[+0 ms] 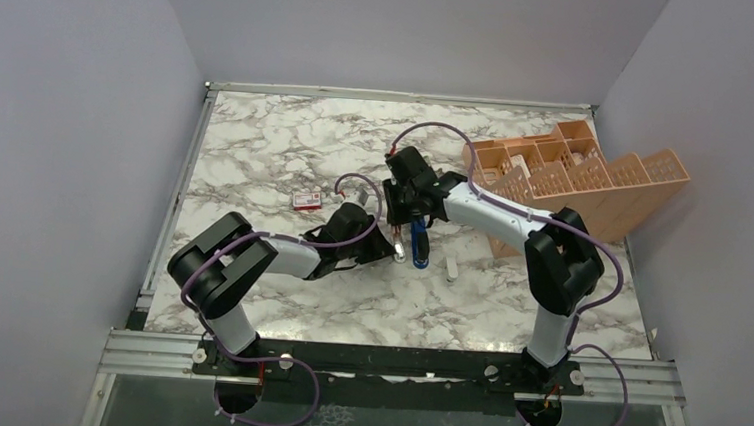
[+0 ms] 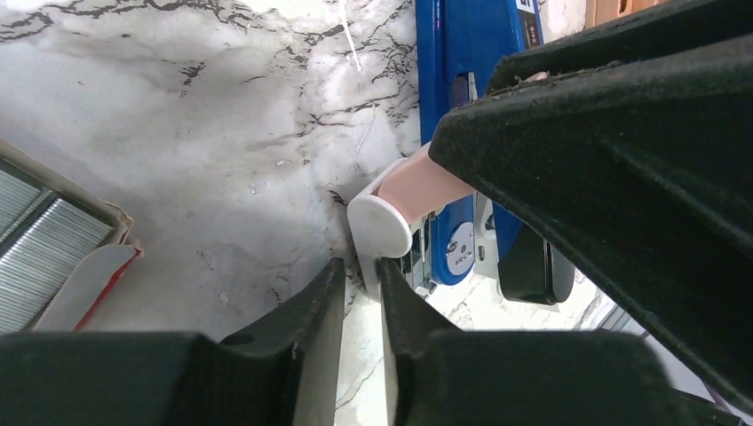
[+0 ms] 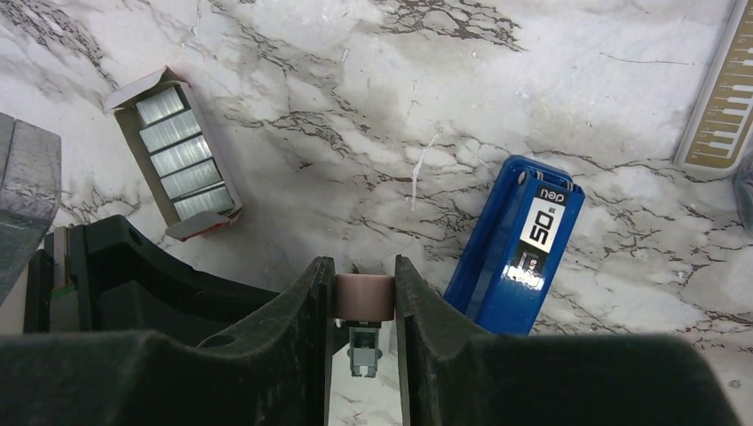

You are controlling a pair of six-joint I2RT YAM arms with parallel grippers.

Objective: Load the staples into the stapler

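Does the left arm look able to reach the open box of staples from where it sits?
Probably yes. The staples box lies on bare marble table near the left gripper, with nothing between them. Its jaws look busy at a thin white piece by the stapler, though.

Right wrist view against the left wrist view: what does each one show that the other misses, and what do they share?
Only the right wrist view shows the stapler from its labelled top, the staples as five rows in their open box, and a tan notched strip at the right edge. Only the left wrist view shows the white round end of the pinkish block. Both show the marble table, the blue stapler, the staples, and the right gripper shut on the pinkish block.
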